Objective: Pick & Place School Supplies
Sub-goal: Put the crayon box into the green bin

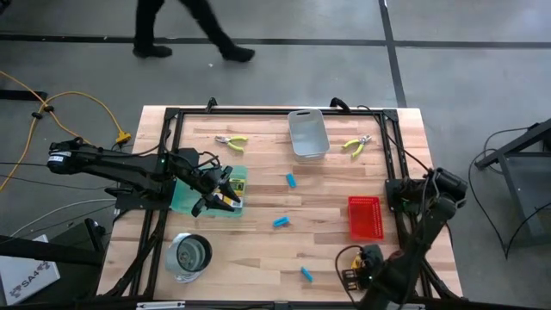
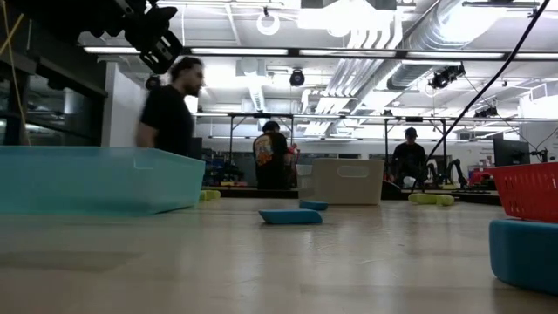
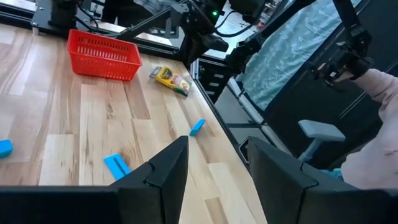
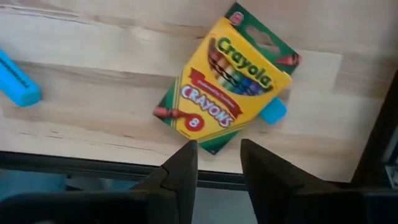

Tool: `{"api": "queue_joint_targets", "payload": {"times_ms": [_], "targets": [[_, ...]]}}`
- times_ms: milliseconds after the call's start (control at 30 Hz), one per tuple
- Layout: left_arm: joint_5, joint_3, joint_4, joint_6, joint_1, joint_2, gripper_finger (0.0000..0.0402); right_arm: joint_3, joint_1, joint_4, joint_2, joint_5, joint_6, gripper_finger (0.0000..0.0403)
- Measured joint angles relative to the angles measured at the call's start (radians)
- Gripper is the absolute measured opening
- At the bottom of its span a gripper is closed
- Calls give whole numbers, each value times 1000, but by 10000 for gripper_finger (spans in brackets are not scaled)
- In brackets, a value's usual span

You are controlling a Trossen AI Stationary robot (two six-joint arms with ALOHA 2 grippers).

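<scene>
Overhead, the left gripper (image 1: pixel 225 195) hangs over the green bin (image 1: pixel 182 196), beside a crayon box (image 1: pixel 238 183); the right gripper (image 1: pixel 351 277) sits at the table's near right corner. Two pliers (image 1: pixel 231 142) flank the grey bin (image 1: pixel 307 133), and blue blocks (image 1: pixel 281 221) lie mid-table near the red tray (image 1: pixel 365 216). The left wrist view shows its fingers (image 3: pixel 168 169) partly open, holding nothing. The right wrist view shows narrowly parted fingers (image 4: pixel 180 167) just above a second crayon box (image 4: pixel 227 81), not gripping it, with a blue block (image 4: pixel 273 111) touching that box.
</scene>
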Motion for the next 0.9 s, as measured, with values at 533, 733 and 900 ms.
{"api": "queue_joint_targets", "payload": {"times_ms": [533, 733, 900], "targets": [[0, 0, 0, -3, 0, 0, 163, -2, 46, -8, 73, 166, -20, 114], [-1, 0, 0, -37, 0, 0, 163, -2, 74, 1, 73, 178, -55, 114], [-1, 0, 1, -56, 0, 0, 163, -2, 117, 2, 73, 211, -25, 114]]}}
